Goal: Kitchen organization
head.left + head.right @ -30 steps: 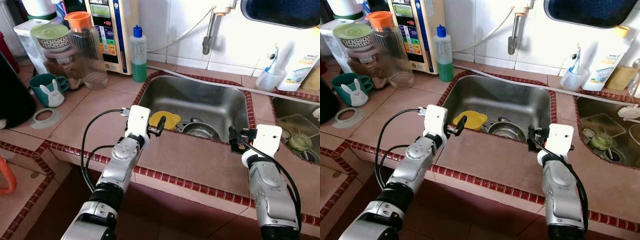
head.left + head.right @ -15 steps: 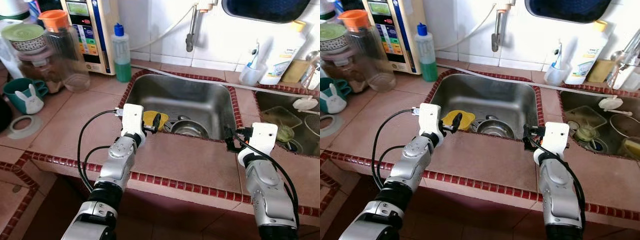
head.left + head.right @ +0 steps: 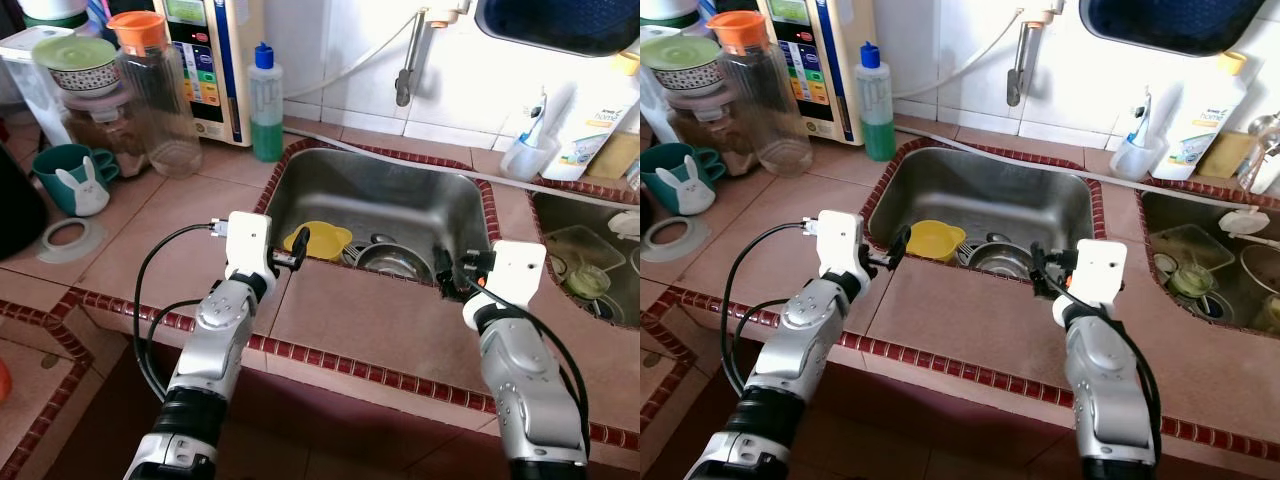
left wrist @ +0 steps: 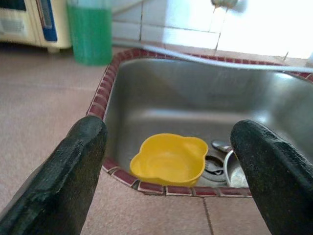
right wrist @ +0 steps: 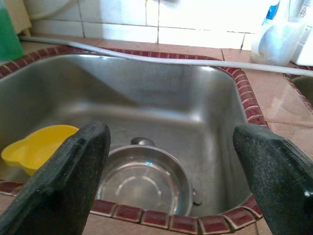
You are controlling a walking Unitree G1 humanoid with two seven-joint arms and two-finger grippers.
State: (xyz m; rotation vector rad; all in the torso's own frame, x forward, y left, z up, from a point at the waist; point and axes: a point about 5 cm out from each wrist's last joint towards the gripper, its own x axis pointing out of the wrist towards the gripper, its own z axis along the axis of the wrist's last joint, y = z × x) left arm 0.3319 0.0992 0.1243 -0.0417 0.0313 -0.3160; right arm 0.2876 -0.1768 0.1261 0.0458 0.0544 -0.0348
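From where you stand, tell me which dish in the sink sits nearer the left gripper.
The yellow bowl, against the sink's front wall, just beyond the left gripper. The steel bowl lies farther over, toward the right gripper.

Steel bowl [image 5: 142, 183] just beyond the right pincer [image 5: 166, 171]: near rim hidden behind the sink's tiled lip [image 5: 146, 215], and whatever sits under the bowl by the drain cannot be made out. Yellow bowl [image 4: 168, 160] ahead of the left pincer [image 4: 166, 169]: its near underside is hidden by the same lip; the green bottle [image 4: 90, 32] far beyond that pincer is cut off by the frame edge, cap out of shot. Label print on the white bottle [image 3: 1205, 120], well beyond the right pincer, too small to read.
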